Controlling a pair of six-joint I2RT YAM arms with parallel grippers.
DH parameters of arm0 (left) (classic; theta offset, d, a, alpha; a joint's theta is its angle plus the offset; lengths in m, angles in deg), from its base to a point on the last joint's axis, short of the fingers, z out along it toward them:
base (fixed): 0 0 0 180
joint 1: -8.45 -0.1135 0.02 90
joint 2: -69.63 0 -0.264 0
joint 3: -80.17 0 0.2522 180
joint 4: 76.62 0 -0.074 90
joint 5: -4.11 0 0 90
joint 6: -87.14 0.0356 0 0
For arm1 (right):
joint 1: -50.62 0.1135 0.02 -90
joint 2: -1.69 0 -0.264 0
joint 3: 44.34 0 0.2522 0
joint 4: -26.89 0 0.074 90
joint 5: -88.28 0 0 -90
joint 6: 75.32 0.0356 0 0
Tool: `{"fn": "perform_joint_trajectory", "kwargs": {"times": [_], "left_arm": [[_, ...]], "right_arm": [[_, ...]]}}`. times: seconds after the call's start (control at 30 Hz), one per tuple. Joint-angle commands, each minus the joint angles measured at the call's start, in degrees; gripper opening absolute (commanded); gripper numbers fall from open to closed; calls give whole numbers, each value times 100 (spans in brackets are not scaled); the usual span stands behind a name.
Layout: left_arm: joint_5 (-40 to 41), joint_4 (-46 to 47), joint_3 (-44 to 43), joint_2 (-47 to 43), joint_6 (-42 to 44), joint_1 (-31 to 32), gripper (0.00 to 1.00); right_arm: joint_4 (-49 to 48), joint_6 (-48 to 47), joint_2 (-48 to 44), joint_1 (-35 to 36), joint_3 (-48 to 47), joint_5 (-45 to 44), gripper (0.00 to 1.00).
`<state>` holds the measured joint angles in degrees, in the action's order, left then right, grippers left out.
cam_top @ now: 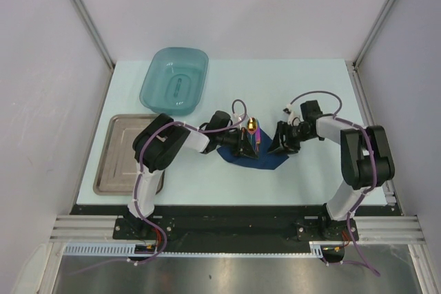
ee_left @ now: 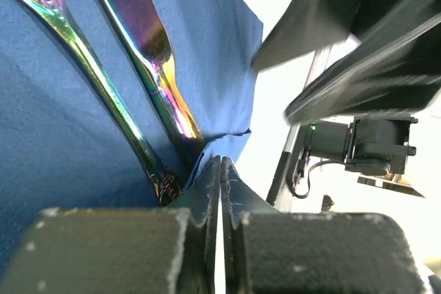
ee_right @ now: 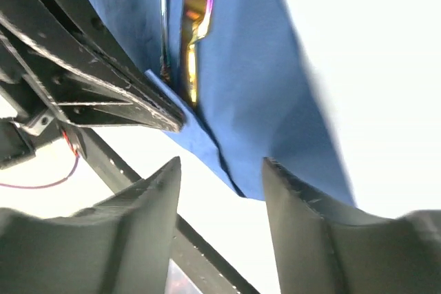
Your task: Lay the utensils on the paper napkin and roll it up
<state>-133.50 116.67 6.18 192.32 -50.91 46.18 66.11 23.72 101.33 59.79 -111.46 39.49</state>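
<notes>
Leftmost, a metal tray (cam_top: 117, 160) sat at the worktop's (cam_top: 310, 87) left edge, with a teal tub (cam_top: 174, 80) beyond it toward the far edge. Around mid-worktop, nearer the front edge, the left gripper (ee_left: 220, 166) was closed, pinching a fold of the paper napkin (ee_left: 55, 135), on which the utensils (ee_left: 155, 94) lay side by side. Just to the right, the right gripper (ee_right: 220, 170) stood open, the napkin's corner showing between its fingers.

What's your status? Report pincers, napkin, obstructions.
Left pincer shut on paper napkin edge. Right pincer open, holding nothing. Utensils lying on napkin. Tub and tray off to the side, not in the way.
</notes>
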Motion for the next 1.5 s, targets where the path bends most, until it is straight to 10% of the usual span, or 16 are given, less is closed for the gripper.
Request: {"fn": "perform_joint_trajectory", "kwargs": {"times": [0.0,0.4,1.0,1.17,1.27,1.47], "left_arm": [[95,46,-103,97,24,-38,1],[130,28,-103,97,173,-56,1],[130,99,-147,97,130,-65,1],[121,125,-121,79,121,-56,1],[130,134,-112,62,121,-65,1],[138,187,-95,97,86,-56,1]], "right_arm": [[424,-130,-515,-424,-236,-183,62],[690,-315,-209,-671,177,-914,66],[-1453,1388,65,-425,537,2417,58],[-1675,1733,-154,-494,713,2454,68],[-1596,1838,-277,-635,766,2225,94],[-2446,2487,-384,-697,968,2382,93]]}}
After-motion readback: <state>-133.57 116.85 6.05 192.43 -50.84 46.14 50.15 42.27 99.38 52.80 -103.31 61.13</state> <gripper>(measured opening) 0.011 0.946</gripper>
